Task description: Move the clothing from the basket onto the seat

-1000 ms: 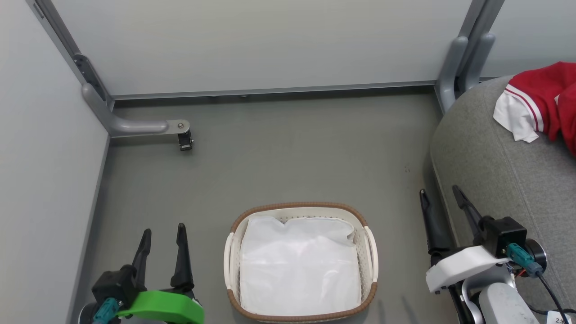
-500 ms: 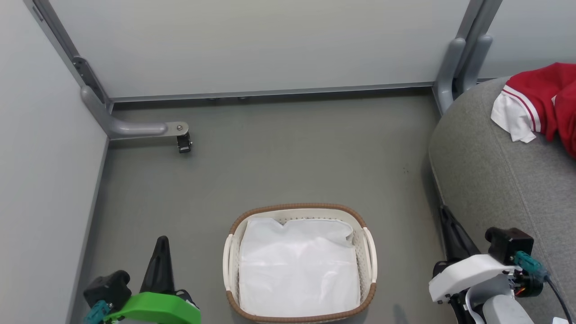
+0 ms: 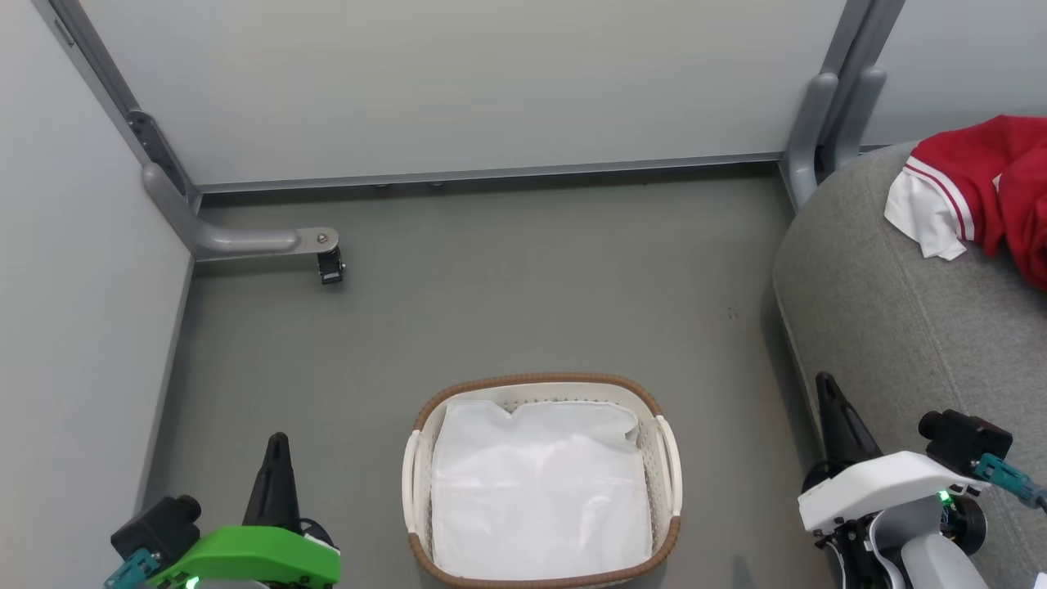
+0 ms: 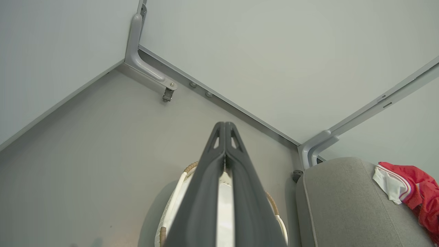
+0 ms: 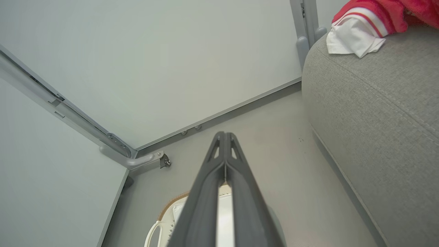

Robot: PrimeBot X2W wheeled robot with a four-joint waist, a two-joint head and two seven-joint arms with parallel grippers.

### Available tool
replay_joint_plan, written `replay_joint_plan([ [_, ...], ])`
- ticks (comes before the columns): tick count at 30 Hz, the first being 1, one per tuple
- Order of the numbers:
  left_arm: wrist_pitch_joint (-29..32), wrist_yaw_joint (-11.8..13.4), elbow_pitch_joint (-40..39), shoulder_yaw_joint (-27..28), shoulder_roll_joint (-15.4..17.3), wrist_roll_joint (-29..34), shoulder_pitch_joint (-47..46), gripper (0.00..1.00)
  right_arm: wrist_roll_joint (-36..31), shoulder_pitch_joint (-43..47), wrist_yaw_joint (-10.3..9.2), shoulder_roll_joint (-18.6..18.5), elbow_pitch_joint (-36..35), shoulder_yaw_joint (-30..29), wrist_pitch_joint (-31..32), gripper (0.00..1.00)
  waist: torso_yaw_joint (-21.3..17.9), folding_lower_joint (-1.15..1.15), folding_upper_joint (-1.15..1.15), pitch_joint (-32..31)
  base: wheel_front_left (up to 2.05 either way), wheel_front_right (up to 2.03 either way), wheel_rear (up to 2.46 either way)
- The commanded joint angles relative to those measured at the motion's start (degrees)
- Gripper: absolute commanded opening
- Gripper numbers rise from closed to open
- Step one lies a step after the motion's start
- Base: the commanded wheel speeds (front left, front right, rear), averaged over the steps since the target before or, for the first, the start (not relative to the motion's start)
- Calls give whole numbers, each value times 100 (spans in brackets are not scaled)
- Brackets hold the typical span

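The red clothing [image 3: 994,192] with white cuffs lies bunched on the grey seat [image 3: 891,319] at the right; it also shows in the left wrist view [image 4: 411,188] and the right wrist view [image 5: 363,20]. The white basket [image 3: 667,458] with a brown rim stands on the floor at bottom centre, holding just a plain white liner sheet [image 3: 540,491]. My left gripper [image 3: 276,448] is shut and empty, low at the basket's left. My right gripper [image 3: 824,388] is shut and empty, beside the seat's front edge. In both wrist views the fingers meet at their tips [image 4: 224,124] [image 5: 224,133].
Grey floor [image 3: 507,303] is bounded by pale partition walls. A metal bracket with a caster [image 3: 327,262] sticks out at the back left, and a grey post [image 3: 806,131] stands at the back right by the seat.
Both grippers have gone from open to shut and drawn back toward the bottom of the head view. The camera has shifted slightly.
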Motion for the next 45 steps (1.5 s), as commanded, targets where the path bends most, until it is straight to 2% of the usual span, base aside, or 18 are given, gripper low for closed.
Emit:
replay_joint_plan([
  [1, 46, -41, -103, 61, 60, -217, -171, 0, 231, -48, 0, -23, -104, -47, 59, 0, -6, 0, 0, -5, 0, 0, 0],
  [23, 474, -148, -152, 323, 95, -1753, -304, 0, 1971, -33, -1, -37, -182, -242, 509, 0, -81, 0, 0, -76, 0, 0, 0],
  [45, 841, -240, -188, 563, 104, -2973, -411, 0, 3370, -18, -3, -46, -238, -397, 873, 0, -156, 0, 0, -146, 0, 0, 0],
])
